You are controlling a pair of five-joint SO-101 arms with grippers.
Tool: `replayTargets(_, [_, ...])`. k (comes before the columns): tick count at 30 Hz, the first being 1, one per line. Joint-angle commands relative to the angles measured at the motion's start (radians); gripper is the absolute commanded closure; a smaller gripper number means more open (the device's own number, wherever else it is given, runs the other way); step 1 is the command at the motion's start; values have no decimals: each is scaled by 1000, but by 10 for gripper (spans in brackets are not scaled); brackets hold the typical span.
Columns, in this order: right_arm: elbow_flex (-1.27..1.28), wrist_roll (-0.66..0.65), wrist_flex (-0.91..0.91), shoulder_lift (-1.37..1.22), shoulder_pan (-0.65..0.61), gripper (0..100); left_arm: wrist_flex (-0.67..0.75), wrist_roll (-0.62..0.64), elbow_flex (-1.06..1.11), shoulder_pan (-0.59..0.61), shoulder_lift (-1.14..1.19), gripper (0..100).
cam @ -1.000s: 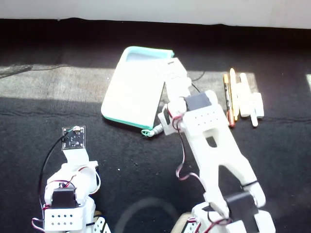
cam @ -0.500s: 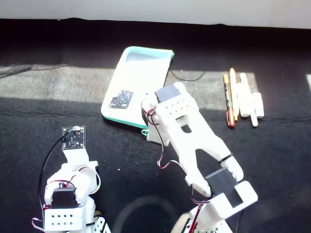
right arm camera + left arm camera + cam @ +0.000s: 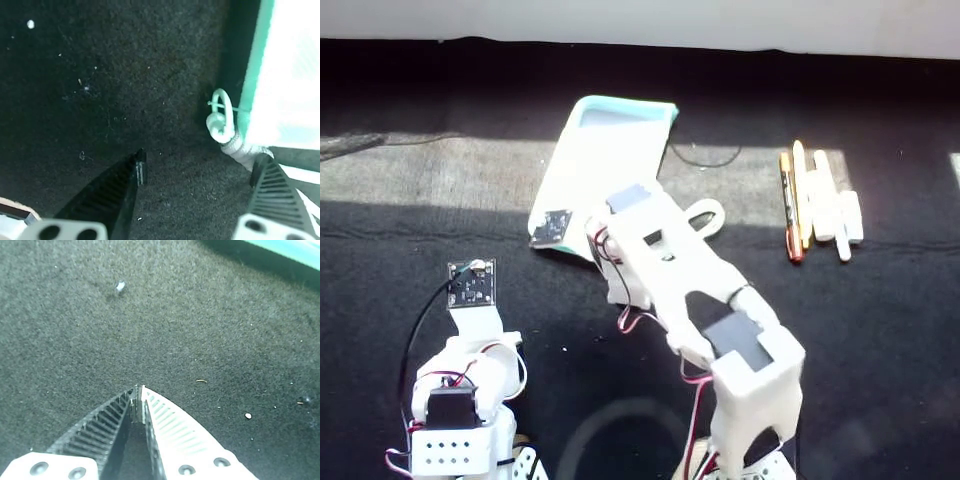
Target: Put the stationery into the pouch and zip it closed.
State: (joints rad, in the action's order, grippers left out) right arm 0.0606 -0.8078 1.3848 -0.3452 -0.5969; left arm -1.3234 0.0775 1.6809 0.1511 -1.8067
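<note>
Nothing is packed yet — the stationery [image 3: 815,205] lies near the table's [image 3: 880,330] right edge, apart from the pouch [image 3: 600,160], while the right gripper [image 3: 200,162] gapes at the zip pull [image 3: 220,117] and the left gripper [image 3: 137,390] sits pinched together, empty.

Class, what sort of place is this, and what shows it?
Probably a robot test bench: a left arm and right arm stand on a black cloth-covered table, with a pouch and pens laid out.
</note>
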Motion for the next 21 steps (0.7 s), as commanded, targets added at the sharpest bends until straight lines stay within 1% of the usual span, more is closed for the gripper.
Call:
replayTargets(1, [-65, -17, -19, -39, -2, 681, 0, 6, 15, -15, -1, 989])
replayTargets(4, [-108, -15, 25, -42, 5, 681, 0, 6, 15, -15, -1, 989])
replayTargets(6, [-162, -15, 94, -42, 5, 687, 0, 6, 15, -15, -1, 989])
replayTargets(7, [-193, -15, 139, -42, 5, 707, 0, 6, 15, -15, -1, 989])
replayTargets(8, [-228, -17, 185, -42, 4, 745, 0, 6, 15, -15, -1, 989])
replayTargets(10, [-302, -17, 259, -42, 1, 851, 0, 6, 15, -15, -1, 989])
replayTargets(13, [-409, -17, 317, -42, 4, 998, 0, 6, 15, -15, -1, 989])
replayTargets(18, [-527, -17, 334, -50, 7, 917, 0, 6, 15, -15, -1, 989])
replayTargets(21, [-495, -11, 334, -50, 7, 834, 0, 6, 15, -15, -1, 989])
